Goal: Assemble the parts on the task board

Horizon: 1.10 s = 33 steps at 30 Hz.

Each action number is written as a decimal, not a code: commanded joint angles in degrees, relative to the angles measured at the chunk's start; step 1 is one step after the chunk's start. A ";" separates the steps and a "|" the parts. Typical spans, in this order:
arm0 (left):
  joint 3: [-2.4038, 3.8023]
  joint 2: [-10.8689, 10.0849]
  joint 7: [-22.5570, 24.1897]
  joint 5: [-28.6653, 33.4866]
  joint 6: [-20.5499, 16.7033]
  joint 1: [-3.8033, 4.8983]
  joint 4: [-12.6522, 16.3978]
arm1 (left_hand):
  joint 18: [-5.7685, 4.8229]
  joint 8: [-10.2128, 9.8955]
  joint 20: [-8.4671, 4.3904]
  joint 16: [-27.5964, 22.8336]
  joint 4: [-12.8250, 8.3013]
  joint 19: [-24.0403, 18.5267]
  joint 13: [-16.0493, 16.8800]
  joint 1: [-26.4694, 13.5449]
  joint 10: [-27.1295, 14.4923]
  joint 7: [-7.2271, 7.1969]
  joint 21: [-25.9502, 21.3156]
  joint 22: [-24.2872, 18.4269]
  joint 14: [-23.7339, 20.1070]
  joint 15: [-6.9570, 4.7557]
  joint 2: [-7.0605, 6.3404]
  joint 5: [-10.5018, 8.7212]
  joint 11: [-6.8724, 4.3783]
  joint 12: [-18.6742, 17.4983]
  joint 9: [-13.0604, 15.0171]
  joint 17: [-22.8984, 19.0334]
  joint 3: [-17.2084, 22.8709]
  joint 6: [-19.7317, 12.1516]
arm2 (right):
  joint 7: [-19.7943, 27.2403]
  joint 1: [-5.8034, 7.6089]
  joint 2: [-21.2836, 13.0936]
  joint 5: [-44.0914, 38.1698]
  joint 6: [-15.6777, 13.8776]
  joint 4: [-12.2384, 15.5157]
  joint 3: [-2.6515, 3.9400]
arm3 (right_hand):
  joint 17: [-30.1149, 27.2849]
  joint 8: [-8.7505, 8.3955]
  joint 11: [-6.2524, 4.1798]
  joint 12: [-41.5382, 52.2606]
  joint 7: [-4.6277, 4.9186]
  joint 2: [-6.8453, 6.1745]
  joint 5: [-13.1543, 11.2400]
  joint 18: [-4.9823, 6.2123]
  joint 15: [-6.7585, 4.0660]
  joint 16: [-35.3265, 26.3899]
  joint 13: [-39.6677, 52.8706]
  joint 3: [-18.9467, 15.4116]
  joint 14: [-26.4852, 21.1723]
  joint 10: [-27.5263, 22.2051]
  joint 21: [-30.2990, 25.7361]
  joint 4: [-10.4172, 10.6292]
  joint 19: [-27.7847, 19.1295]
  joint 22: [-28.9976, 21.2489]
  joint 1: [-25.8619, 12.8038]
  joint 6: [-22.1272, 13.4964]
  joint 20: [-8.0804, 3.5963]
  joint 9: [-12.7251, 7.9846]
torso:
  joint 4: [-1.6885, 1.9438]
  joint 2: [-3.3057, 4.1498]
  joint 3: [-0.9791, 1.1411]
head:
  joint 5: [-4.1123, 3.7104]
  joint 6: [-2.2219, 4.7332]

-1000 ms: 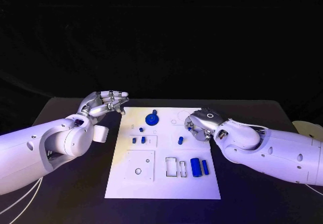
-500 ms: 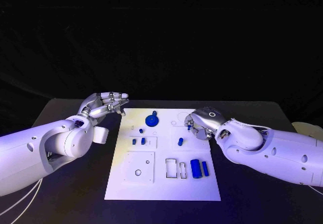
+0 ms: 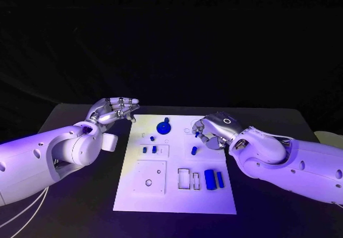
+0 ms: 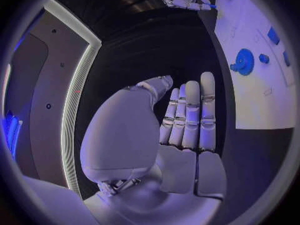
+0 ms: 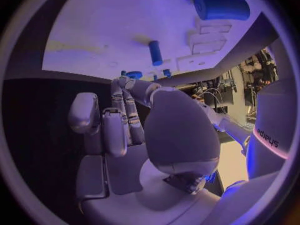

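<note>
The white task board [image 3: 175, 198] lies mid-table. On it are a blue disc with a knob [image 3: 163, 127], small blue pegs [image 3: 153, 148], a lone peg [image 3: 193, 149] and a thick blue cylinder [image 3: 209, 179] beside empty slots [image 3: 183, 177]. My right hand [image 3: 212, 130] hovers over the board's far right part, and its fingertips pinch a small blue part [image 4: 212, 6]. My left hand [image 3: 113, 110] is raised off the board's far left corner. Its straight fingers [image 4: 187, 115] lie side by side and hold nothing.
A square plate with a round hole [image 3: 148, 182] sits at the board's near left. A pale object [image 3: 330, 135] lies at the table's right edge. Bare black table [image 3: 271, 208] flanks the board on both sides.
My right hand has shifted slightly toward the board's far end. The left hand has barely moved, and the parts on the board lie as before.
</note>
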 commanded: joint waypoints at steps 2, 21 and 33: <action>0.05 0.33 0.47 0.23 0.40 0.01 -0.08 | 0.73 -0.34 0.24 -0.22 -0.42 -0.09 0.01 -0.70 -0.34 0.00 -0.29 -0.06 -0.45 0.08 -0.06 -0.23 0.10 -0.29 -0.02 -0.08 0.02 -0.40 | 0.91 -0.17 1.61 1.03 -1.41 1.62 0.06 | 0.12 0.21 -1.34 0.18 0.04 0.39 -0.21 -1.12 -0.36 0.13 -0.04 0.45 1.91 1.48 0.15 0.04 0.30 -0.05 -0.38 0.30 0.06 0.07 | 0.07 0.00 0.00 | 1.03 0.03; 0.05 1.82 0.62 0.24 0.56 0.03 -0.75 | 0.73 -0.34 0.28 -0.22 -0.55 -0.16 0.02 -0.70 -0.48 0.02 -0.33 -0.08 -0.58 0.12 -0.01 -0.22 0.13 -0.28 0.00 -0.10 0.05 -0.42 | 3.03 -4.11 9.80 2.62 -0.19 0.92 -0.16 | 0.02 0.14 -1.28 0.10 0.13 0.45 -0.09 -1.02 -0.35 0.09 -0.03 0.55 1.89 1.36 -0.22 0.05 0.03 -0.30 -0.51 0.15 0.06 0.05 | 0.11 -0.02 -0.17 | 6.21 -1.45; 0.05 2.36 0.68 0.23 0.92 0.05 -0.92 | 0.73 -0.34 0.31 -0.22 -0.62 -0.22 0.03 -0.75 -0.59 0.02 -0.36 -0.09 -0.68 0.16 -0.04 -0.23 0.16 -0.28 0.02 -0.11 0.02 -0.42 | 3.77 -7.61 13.06 2.90 0.04 -1.77 -0.47 | -0.01 0.07 -1.24 0.03 0.17 0.59 0.13 -0.99 -0.32 0.07 -0.01 0.71 1.89 1.26 -0.29 -0.02 -0.05 -0.32 -0.50 0.01 0.07 0.04 | 0.05 0.01 -0.09 | 7.88 -2.37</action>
